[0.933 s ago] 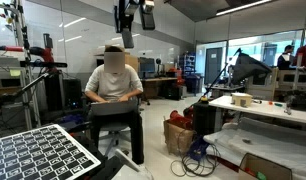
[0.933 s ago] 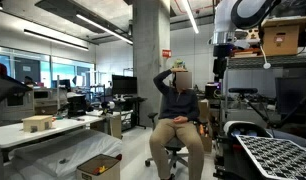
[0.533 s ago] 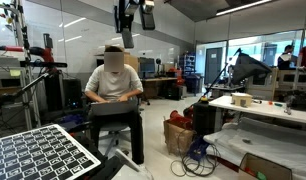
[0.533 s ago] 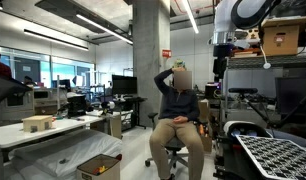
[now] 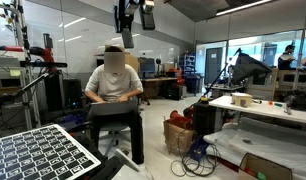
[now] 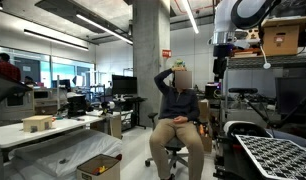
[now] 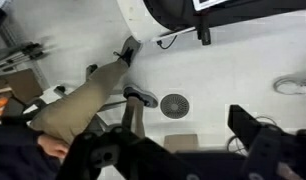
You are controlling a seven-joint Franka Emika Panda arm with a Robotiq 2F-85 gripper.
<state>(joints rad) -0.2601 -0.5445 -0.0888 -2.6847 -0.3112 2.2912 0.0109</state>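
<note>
My gripper (image 5: 126, 38) hangs high in the air on the raised arm, well above a seated person (image 5: 115, 88). In an exterior view it points down (image 6: 221, 68) beside a shelf rack, with the same person (image 6: 177, 110) on an office chair beyond it. In the wrist view the two dark fingers stand wide apart (image 7: 183, 140) with nothing between them. Below them lie the white floor, a round floor drain (image 7: 175, 105) and the person's leg (image 7: 88, 95). The gripper touches nothing.
A black-and-white patterned board (image 5: 38, 152) lies near the robot base and also shows in an exterior view (image 6: 276, 158). A white table (image 5: 263, 108) holds small items. A cardboard box (image 6: 98, 166) sits on the floor. A concrete pillar (image 6: 148, 50) and desks with monitors stand behind.
The arm and gripper have not moved. A person in red in the far background has walked a little further into view.
</note>
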